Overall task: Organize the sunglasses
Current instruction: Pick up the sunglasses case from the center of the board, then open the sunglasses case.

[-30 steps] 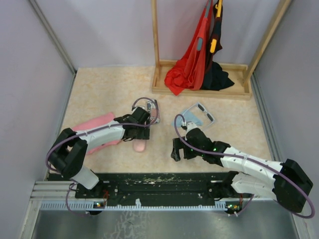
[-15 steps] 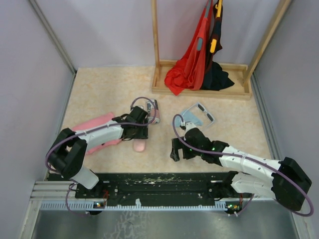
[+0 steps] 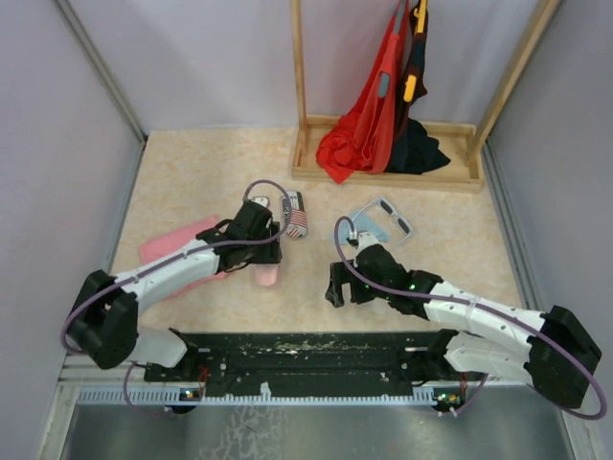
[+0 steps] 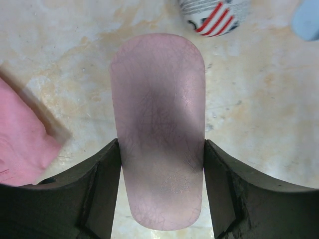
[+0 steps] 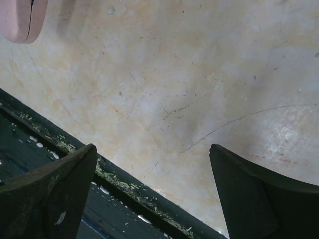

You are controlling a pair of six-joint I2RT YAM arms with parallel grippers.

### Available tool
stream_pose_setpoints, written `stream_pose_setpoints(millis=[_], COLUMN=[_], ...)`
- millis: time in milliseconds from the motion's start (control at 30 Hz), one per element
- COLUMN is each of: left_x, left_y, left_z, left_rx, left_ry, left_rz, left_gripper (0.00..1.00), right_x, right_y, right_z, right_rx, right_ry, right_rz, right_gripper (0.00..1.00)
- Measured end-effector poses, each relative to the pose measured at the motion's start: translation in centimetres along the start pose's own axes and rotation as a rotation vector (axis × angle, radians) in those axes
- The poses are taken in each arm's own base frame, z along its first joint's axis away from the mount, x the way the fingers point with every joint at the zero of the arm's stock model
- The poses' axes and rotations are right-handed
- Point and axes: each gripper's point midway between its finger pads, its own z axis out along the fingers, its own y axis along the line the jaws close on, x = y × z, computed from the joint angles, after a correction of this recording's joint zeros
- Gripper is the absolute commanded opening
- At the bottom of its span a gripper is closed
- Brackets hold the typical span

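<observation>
While the top view looks down on a beige, marbled tabletop (image 3: 211, 172) closed in by pale grey walls (image 3: 57, 144), a wooden rack (image 3: 450, 178) stands at 1 o'clock, with red cloth (image 3: 354, 144) and black cloth (image 3: 419, 151) hanging from it. Just right of centre, the grey-framed sunglasses (image 3: 391, 217) lie on a light-blue cloth (image 3: 367, 223); their frame is thin and their lenses dark. They sit at 1 o'clock from the right gripper (image 3: 337, 286), well apart from the left gripper (image 3: 261, 255). A flat pink cloth (image 3: 177, 238) lies at 9 o'clock under the left arm.

From the left wrist, a pink case (image 4: 159, 129) is held lengthwise just above the tabletop, and the left gripper's fingers (image 4: 99, 194) rest against both its long sides, clamping it. A flag-printed case (image 4: 214, 14) pokes in at 12 o'clock.

From the right wrist, the right gripper's jaws stand wide apart over scratched bare tabletop, nothing between them. The pink case's end shows at 11 o'clock, and a black base rail (image 5: 20, 139) crosses at 8 o'clock
</observation>
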Motion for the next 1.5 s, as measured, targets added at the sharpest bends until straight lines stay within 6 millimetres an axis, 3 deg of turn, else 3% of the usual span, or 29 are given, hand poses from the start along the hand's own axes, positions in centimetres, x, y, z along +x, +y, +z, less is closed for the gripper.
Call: stream_pose_setpoints(millis=[100,267,500,733,767,933,1133,1500], left_x=[-1.4,-4.3,-8.2,-10.3,-10.5,-11.6,-11.8,-11.8], left_y=[-1.0,-3.3,-7.8,-11.8,-12.3,-14.1,-15.3,-16.5], left_z=[-2.2,-7.4,-16.9,-26.8,-28.1,-33.7,-37.4,-38.6], left_rx=[0.090,0.288,0.649,1.018,1.066,1.256,1.403,1.492], left_ry=[-0.070,-0.237,-0.502,-0.736,-0.761,-0.873,-0.938,-0.934], left_rz=[0.008,0.041,0.129,0.237,0.254,0.342,0.428,0.537], left_gripper=[0.20,0.01,0.01,0.00,0.00,0.00,0.00,0.00], right_x=[-1.5,-6.0,-10.7,-14.5,-15.4,-17.6,-19.2,-19.5], right_y=[0.6,3.0,7.4,13.7,14.8,17.0,19.5,21.1], right_z=[-0.9,-3.8,-9.1,-17.6,-19.6,-23.4,-26.3,-25.2], right_rx=[-0.026,-0.139,-0.352,-0.674,-0.724,-0.803,-0.888,-0.937], right_ry=[-0.068,-0.278,-0.493,-0.744,-0.805,-0.921,-1.001,-0.970], right_rz=[0.010,0.002,-0.124,-0.312,-0.347,-0.427,-0.528,-0.603], right_gripper=[0.93,0.91,0.92,0.95,0.95,0.95,0.95,0.91])
